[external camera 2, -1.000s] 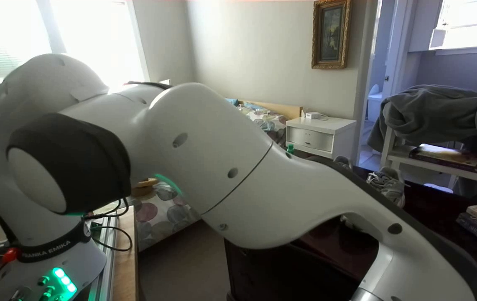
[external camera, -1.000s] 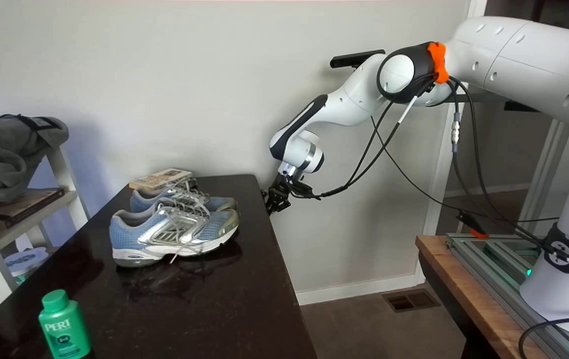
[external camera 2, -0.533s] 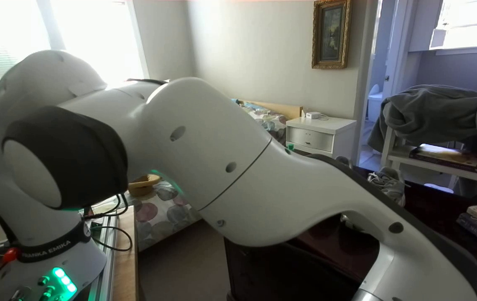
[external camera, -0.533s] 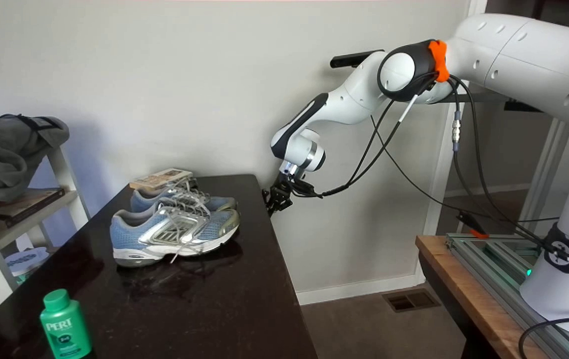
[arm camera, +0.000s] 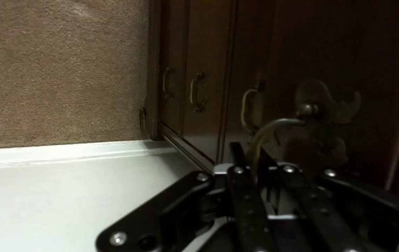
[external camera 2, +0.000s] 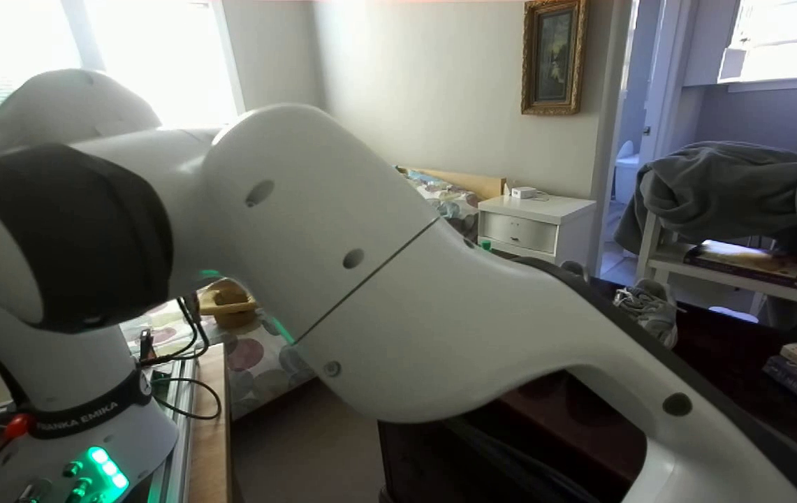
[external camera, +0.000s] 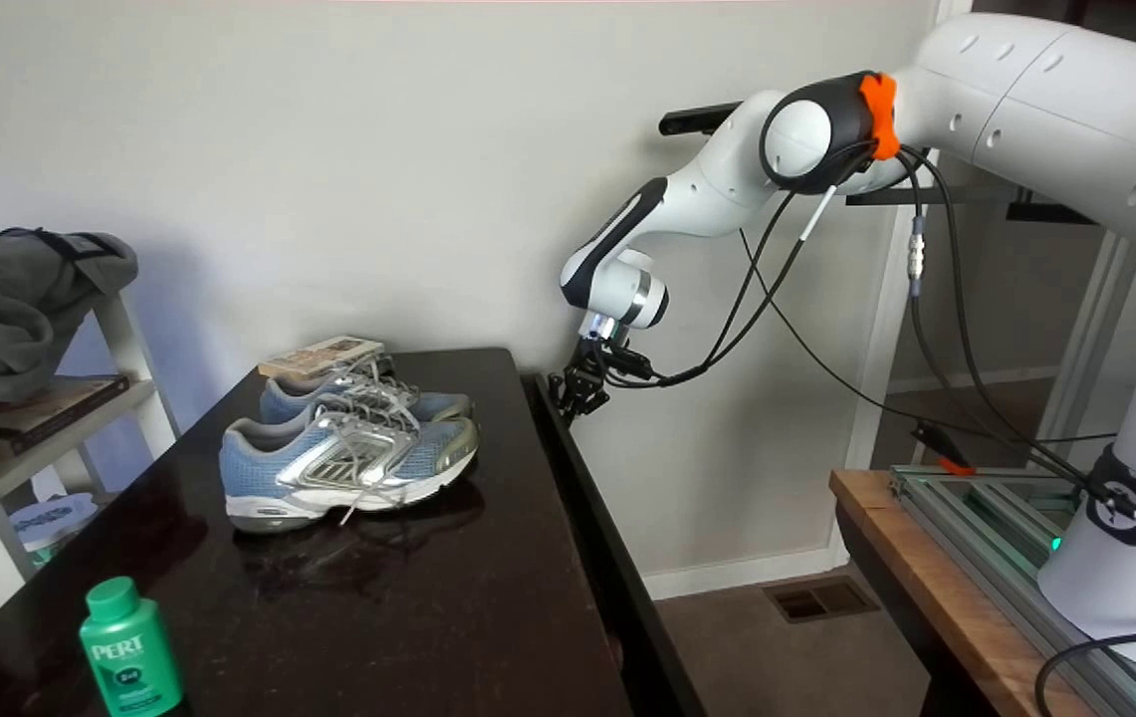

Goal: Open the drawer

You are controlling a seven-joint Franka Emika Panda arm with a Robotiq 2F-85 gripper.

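Note:
The long, dark drawer [external camera: 619,558] stands partly out from the side of the dark glossy cabinet [external camera: 408,617] in an exterior view, with a narrow dark gap behind its front. My gripper [external camera: 572,393] is at the drawer's far end, by the wall. In the wrist view the dark drawer front [arm camera: 332,45] carries a curved brass handle [arm camera: 272,126]. My gripper [arm camera: 250,154] has its fingers close together on either side of the handle, which is swung outward between them. In an exterior view my arm hides the gripper, and the drawer's edge [external camera 2: 524,457] shows below the arm.
Shoes [external camera: 348,458], a book [external camera: 324,357] and a green bottle [external camera: 129,647] stand on the cabinet top. The wall [external camera: 727,478] is close beside the gripper. Lower drawers with brass handles [arm camera: 194,92] show in the wrist view. A wooden robot bench [external camera: 956,597] stands opposite.
The drawer front was flush with the cabinet and now stands out from it along its whole length. My gripper has moved away from the cabinet, toward the robot base, together with the drawer.

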